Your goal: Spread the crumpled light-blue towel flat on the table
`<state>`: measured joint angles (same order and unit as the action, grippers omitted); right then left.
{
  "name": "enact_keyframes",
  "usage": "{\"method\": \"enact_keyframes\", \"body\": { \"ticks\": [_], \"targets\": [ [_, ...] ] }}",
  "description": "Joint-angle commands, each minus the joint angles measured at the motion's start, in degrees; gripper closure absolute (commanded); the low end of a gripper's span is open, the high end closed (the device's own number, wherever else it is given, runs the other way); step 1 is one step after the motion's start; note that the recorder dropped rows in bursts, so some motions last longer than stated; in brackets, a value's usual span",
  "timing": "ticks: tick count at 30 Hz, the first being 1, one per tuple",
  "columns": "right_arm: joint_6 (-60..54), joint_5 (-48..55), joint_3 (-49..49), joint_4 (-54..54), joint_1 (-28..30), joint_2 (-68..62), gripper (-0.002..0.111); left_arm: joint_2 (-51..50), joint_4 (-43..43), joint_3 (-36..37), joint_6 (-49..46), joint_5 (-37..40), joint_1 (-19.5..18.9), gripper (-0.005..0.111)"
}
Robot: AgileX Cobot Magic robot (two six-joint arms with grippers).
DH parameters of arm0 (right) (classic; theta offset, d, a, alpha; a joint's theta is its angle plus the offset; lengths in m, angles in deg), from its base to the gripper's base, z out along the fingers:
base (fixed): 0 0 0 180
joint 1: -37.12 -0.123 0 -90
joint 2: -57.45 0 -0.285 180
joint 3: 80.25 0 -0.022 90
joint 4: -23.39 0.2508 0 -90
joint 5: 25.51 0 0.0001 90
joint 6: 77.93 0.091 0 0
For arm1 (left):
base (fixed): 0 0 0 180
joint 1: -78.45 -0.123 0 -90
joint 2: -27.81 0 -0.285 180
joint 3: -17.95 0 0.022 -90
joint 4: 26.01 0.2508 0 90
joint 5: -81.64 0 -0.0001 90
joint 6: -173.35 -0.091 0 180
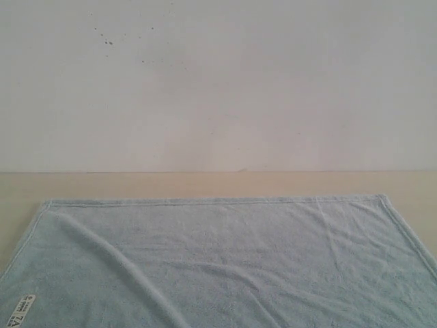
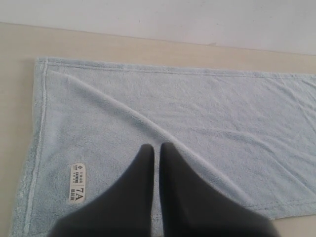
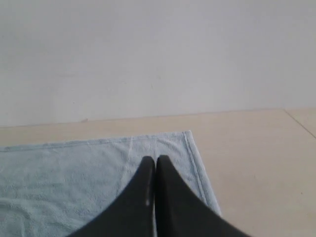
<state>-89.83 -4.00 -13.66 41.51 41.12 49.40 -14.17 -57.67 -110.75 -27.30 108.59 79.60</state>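
Observation:
The light-blue towel (image 1: 225,263) lies opened out on the beige table (image 1: 205,183), its far hem straight and both far corners showing. One long raised crease runs diagonally from the far left corner toward the near middle. A white label (image 1: 20,309) sits at the near left. Neither gripper shows in the exterior view. My left gripper (image 2: 156,147) is shut, empty, above the towel (image 2: 197,113) beside the crease and the label (image 2: 77,182). Shut and empty as well, my right gripper (image 3: 155,159) hovers over the towel (image 3: 74,173) near its far right corner.
A plain white wall (image 1: 218,82) rises behind the table's far edge. Bare tabletop (image 3: 256,168) shows to the right of the towel and a strip of it (image 2: 15,98) to the left.

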Motion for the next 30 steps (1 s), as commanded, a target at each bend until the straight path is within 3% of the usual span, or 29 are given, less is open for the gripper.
{"method": "enact_keyframes", "body": {
  "ticks": [1, 10, 30],
  "targets": [
    [-0.6, -2.8, 3.9, -1.2, 0.1, 0.3, 0.108, 0.5, -0.5, 0.2, 0.0, -0.2, 0.1, 0.103],
    [5.1, -8.6, 10.6, -7.0, 0.1, 0.3, 0.108, 0.5, -0.5, 0.2, 0.0, -0.2, 0.1, 0.103],
    [5.5, -9.8, 10.6, -8.6, 0.1, 0.3, 0.108, 0.5, -0.5, 0.2, 0.0, -0.2, 0.1, 0.103]
  ]
}}
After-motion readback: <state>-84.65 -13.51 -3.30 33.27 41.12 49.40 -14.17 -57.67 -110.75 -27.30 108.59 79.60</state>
